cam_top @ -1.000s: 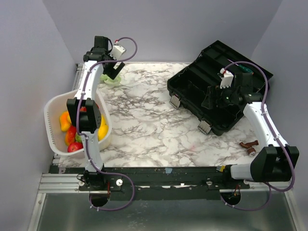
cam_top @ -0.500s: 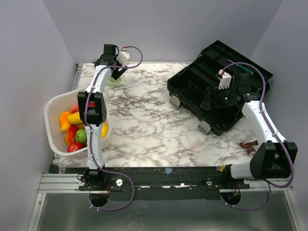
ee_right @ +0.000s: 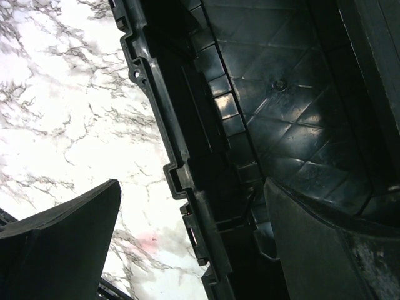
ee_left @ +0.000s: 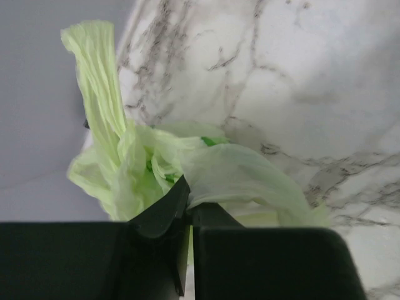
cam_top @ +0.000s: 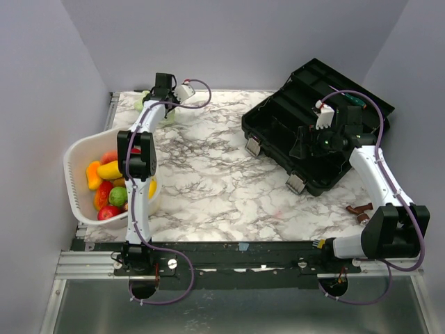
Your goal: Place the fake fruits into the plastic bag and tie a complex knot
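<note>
At the near left of the marble table [cam_top: 215, 181] sits a white plastic basket [cam_top: 73, 170], partly hidden by the left arm, holding the fake fruits [cam_top: 108, 188]: a yellow banana, an orange piece, a green round one and red ones piled together. None of them is in the bag. Near the right edge, close to the right arm, a small brown object [cam_top: 361, 212] lies on the marble; it is too small to name.

Farther back on the right, an open black toolbox [cam_top: 278, 122] rests at an angle. The right gripper [cam_top: 306, 142] hovers over it with its jaws spread wide and nothing between them; its wrist camera looks down on the ribbed wall and empty floor of the toolbox [ee_right: 281, 125], with the right gripper [ee_right: 192, 187] straddling that wall.

At the far left corner, the left arm reaches out to the plastic bag [cam_top: 175, 113], which lies crumpled on the marble near the back wall. The left gripper [cam_top: 163, 97] is down on it. In its wrist camera the left gripper [ee_left: 187, 206] has its jaws pressed together on a fold of the plastic bag [ee_left: 231, 175], and a loose strip stands up on the left
</note>
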